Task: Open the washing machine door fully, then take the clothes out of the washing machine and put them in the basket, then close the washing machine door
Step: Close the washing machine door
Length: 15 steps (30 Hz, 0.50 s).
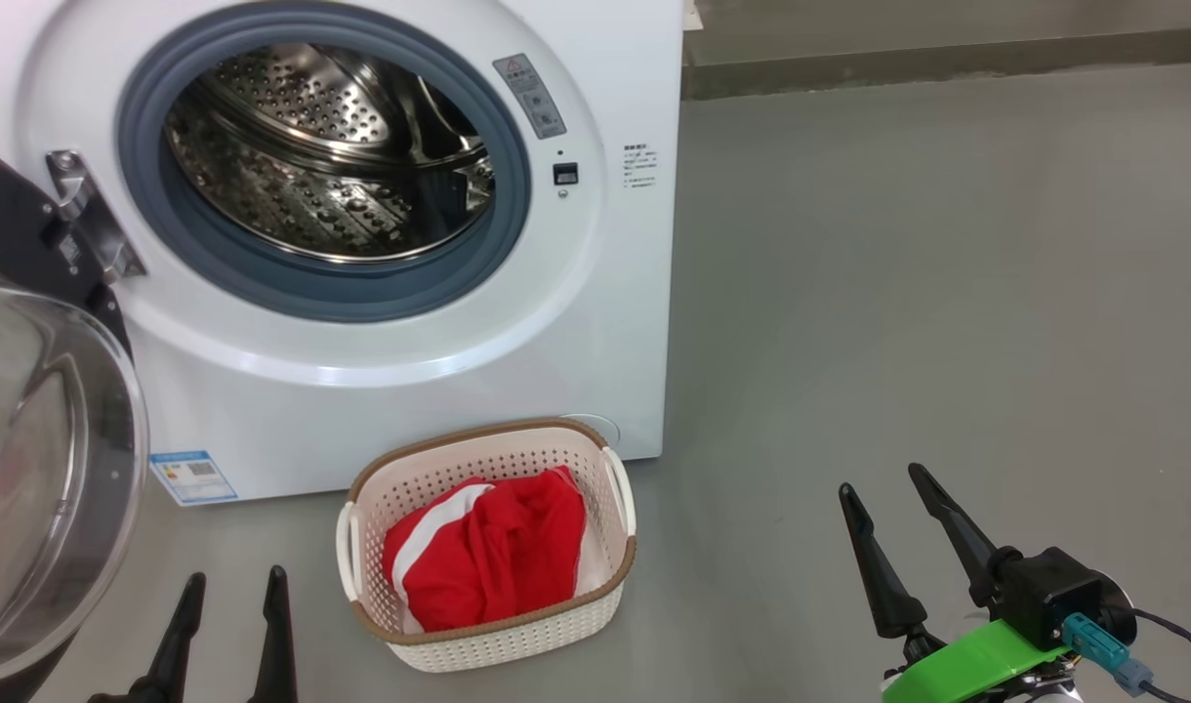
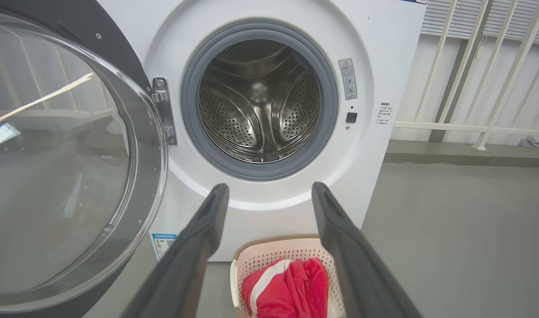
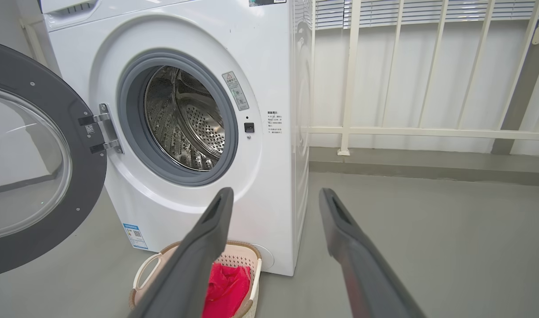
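**Door open; red clothes (image 1: 488,557) in basket (image 1: 517,640)**
Left fingers (image 1: 176,635) and right fingers (image 1: 877,561) are spread apart, gripping nothing. The perforated cream basket of crumpled red fabric stands on the floor, at 2 o'clock from the left fingers and 9 o'clock from the right. The round, clear-windowed door (image 1: 29,469) hangs at 10 o'clock from the left fingers, beside the white washing machine (image 1: 595,293).

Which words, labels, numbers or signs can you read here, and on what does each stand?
Nothing reads as words.
Grey sticker on the big white boxy washing machine: warning triangle, print too small.
Black lines right of it: too small.
Blue label low on front: blurred.
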Motion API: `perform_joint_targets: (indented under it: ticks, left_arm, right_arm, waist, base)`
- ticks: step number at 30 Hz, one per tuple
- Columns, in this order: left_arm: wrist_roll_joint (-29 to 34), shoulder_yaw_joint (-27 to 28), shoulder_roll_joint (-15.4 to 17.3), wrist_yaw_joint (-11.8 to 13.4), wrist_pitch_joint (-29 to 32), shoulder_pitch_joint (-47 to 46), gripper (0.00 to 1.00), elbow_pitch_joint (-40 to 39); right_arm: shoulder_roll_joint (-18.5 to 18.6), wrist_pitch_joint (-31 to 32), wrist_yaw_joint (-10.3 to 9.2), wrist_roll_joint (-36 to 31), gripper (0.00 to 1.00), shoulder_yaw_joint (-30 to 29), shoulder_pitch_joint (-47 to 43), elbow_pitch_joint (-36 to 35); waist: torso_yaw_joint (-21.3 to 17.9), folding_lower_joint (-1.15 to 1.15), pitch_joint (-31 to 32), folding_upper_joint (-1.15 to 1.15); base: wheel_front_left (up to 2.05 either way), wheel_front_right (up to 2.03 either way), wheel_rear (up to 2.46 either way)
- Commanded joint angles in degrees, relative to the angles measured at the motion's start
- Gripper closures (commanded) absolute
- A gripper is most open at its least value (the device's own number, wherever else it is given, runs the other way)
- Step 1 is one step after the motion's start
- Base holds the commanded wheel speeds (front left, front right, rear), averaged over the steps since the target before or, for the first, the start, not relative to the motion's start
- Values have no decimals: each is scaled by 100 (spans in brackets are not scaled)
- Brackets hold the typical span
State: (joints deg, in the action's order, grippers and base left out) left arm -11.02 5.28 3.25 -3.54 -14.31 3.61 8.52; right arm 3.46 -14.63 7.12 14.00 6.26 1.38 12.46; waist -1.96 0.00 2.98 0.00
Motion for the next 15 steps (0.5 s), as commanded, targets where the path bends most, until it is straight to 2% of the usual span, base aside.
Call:
perform_joint_targets:
  ticks: [1,15]
  left_arm:
    - [78,200,76,17,-69,-190,0,-108]
    - [135,168,100,148,-65,-184,0,-190]
  right_arm:
    - [30,-37,36,-33,0,133,115,-125]
    - [-4,-37,36,-17,0,216,101,-113]
  waist:
    - [45,0,6,0]
    - [684,0,23,0]
  base:
    - [0,0,0]
    - [0,0,0]
